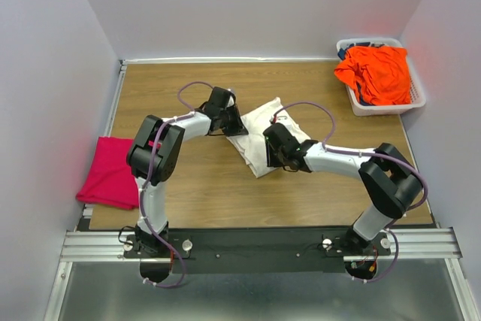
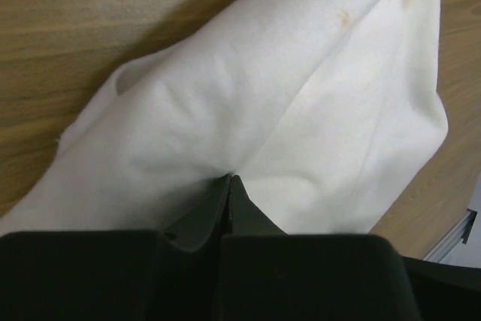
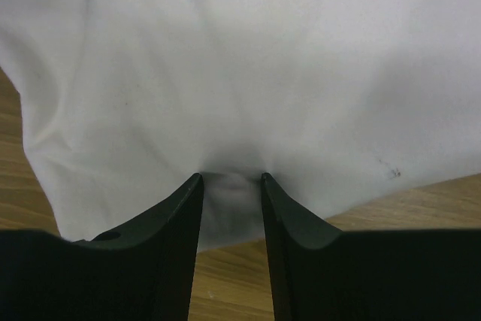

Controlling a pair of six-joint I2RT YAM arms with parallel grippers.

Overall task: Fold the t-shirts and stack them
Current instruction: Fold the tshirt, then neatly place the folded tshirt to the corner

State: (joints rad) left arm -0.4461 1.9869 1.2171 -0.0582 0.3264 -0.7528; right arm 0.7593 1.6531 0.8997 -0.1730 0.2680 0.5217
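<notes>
The cream-white t-shirt [image 1: 258, 120] lies folded into a small packet in the middle of the table. My left gripper [image 1: 240, 128] is at the packet's left edge. In the left wrist view its jaws [image 2: 229, 177] are pinched together on the cloth [image 2: 301, 95], and creases run out from the tips. My right gripper [image 1: 270, 154] is at the packet's near right side. Its jaws [image 3: 231, 177] stand apart, tips pressed into the white cloth [image 3: 263, 58], with a small bulge of cloth between them. The magenta-pink t-shirt [image 1: 111, 171] lies folded at the table's left edge. The bright orange t-shirt [image 1: 376, 73] is heaped in the basket.
The white lattice basket [image 1: 379, 108] stands at the far right corner, with something dark under the orange cloth. Pale walls close in the table on three sides. Bare wooden tabletop [image 1: 210, 186] stretches between the white packet and the arms' bases.
</notes>
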